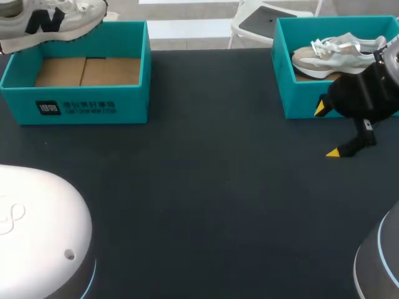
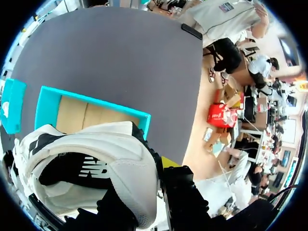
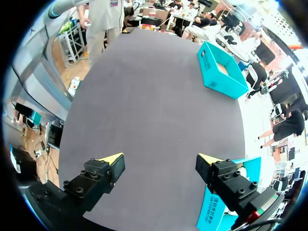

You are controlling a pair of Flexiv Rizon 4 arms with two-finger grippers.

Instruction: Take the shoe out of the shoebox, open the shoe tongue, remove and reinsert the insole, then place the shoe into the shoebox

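Showing the shoe (image 1: 53, 18) in the air at the upper left of the head view, sole downward, above the rear left corner of the left shoebox (image 1: 75, 103) and partly cut by the frame's top edge. It is a white trainer with a black emblem on its side. The teal box beneath it stands open on the dark desk (image 1: 206, 199), and its cardboard floor (image 1: 87, 71) is bare.

In the left wrist view the left hand (image 2: 115, 192) has the shoe (image 2: 96, 159) clamped between its fingers. One yellow fingertip (image 2: 168, 162) shows against the shoe's side; the other is hidden behind the shoe. The open box (image 2: 45, 103) lies ahead of and below the shoe.

At the right of the head view the right hand (image 1: 326, 129) hangs high over the desk, just in front of the right shoebox (image 1: 299, 93). Its fingers are spread wide and hold nothing. A second shoe (image 1: 330, 56), pale beige and white with white laces, lies inside that box.

The right wrist view confirms the wide gap between the fingers of the right hand (image 3: 160, 161), with only bare desk between them
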